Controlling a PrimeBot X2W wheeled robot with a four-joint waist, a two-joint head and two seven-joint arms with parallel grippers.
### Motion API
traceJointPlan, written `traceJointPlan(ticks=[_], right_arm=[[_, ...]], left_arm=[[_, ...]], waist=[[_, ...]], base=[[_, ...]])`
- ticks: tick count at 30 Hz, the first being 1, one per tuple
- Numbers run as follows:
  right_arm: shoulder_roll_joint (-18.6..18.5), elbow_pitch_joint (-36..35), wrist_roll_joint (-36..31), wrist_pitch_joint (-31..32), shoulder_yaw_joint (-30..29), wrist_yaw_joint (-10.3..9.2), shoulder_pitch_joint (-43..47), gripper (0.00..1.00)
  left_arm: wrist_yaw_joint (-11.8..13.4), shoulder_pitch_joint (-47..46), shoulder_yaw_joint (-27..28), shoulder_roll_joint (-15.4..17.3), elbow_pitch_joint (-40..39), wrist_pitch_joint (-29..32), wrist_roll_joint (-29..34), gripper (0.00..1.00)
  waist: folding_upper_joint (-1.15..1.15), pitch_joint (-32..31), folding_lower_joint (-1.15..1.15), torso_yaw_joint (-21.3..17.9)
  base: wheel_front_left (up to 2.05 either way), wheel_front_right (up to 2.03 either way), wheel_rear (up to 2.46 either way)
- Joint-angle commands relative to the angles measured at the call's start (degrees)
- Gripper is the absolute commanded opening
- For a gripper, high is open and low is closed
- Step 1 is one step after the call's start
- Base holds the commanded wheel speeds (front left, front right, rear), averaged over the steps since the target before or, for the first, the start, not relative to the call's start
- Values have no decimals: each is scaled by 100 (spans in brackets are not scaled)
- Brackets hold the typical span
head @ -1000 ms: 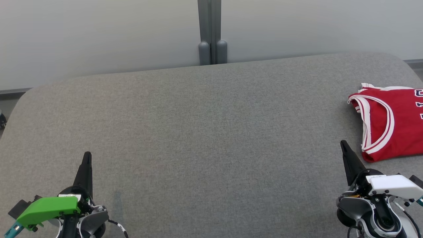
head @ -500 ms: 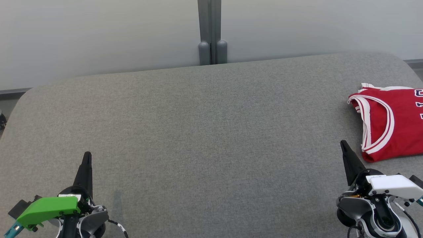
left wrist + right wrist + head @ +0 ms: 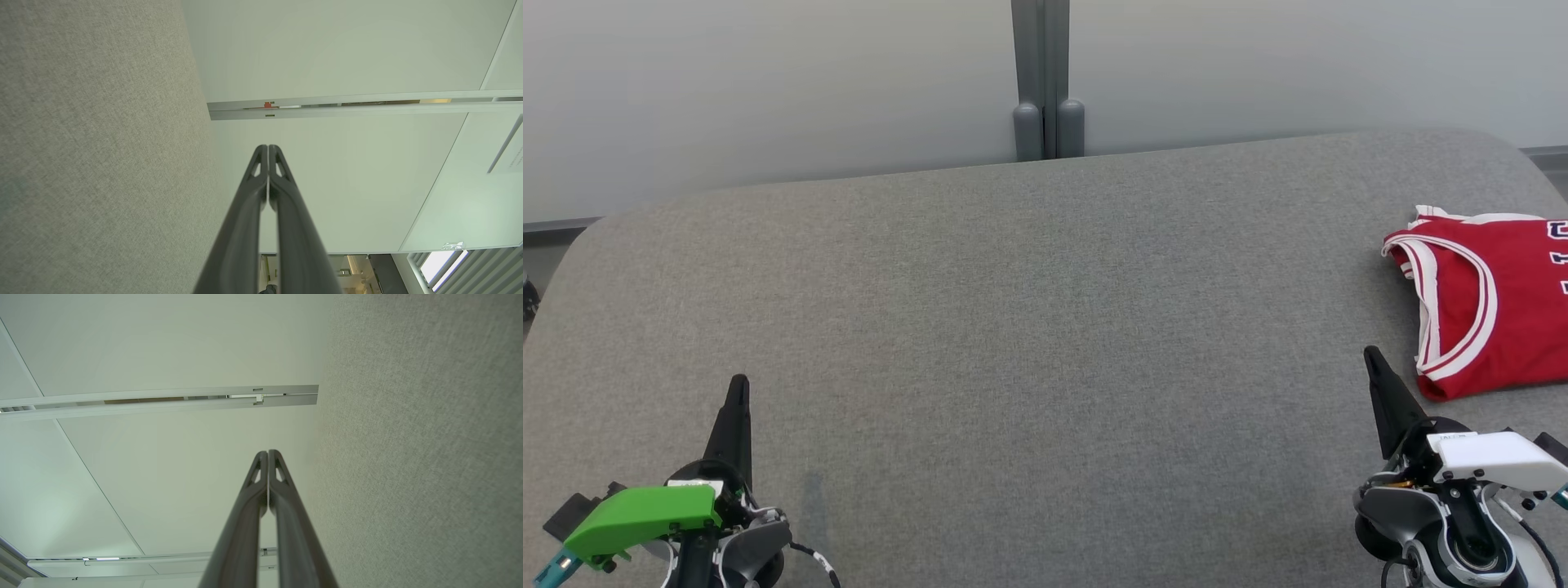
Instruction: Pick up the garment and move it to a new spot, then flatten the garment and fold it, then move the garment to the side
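Only part of a red garment is in frame. The right border crops it, leaving its dark-edged white lettering unreadable and hiding how near it comes to the right edge of the grey tabletop. It lies flat on the tabletop's far-right part: a sleeveless cut in smooth jersey cloth, with white-and-red striped trim around the neck and armhole openings. The tabletop is covered in a coarse woven fabric and has rounded far corners. Behind its far edge stand pale matte wall panels joined by a grey post with two rounded caps. At the tabletop's near-left corner the left gripper, under a green plastic cover, has its long, dark, tapered fingers pressed together on nothing. At the near-right corner the right gripper, under a white cover, is likewise closed and empty. The bottom border cuts off both wrists. The garment sits just beyond and to the right of the right gripper's tip, not touching it, and well apart from the left gripper.
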Motion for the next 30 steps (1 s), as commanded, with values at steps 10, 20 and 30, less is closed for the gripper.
traceJointPlan(ticks=[10, 20, 30], right_arm=[[-24, -26, 38, 18, -8, 2, -33, 0], [-24, -26, 38, 18, -7, 2, -33, 0], [-24, -27, 38, 18, -7, 2, -33, 0]], left_arm=[[-33, -60, 12, 1, -12, 23, -28, 0], [-33, -59, 12, 1, -12, 23, -29, 0], [-33, -59, 12, 1, -13, 22, -29, 0]], waist=[[0, 0, 0, 0], [0, 0, 0, 0], [0, 0, 0, 0]], base=[[0, 0, 0], [0, 0, 0], [0, 0, 0]])
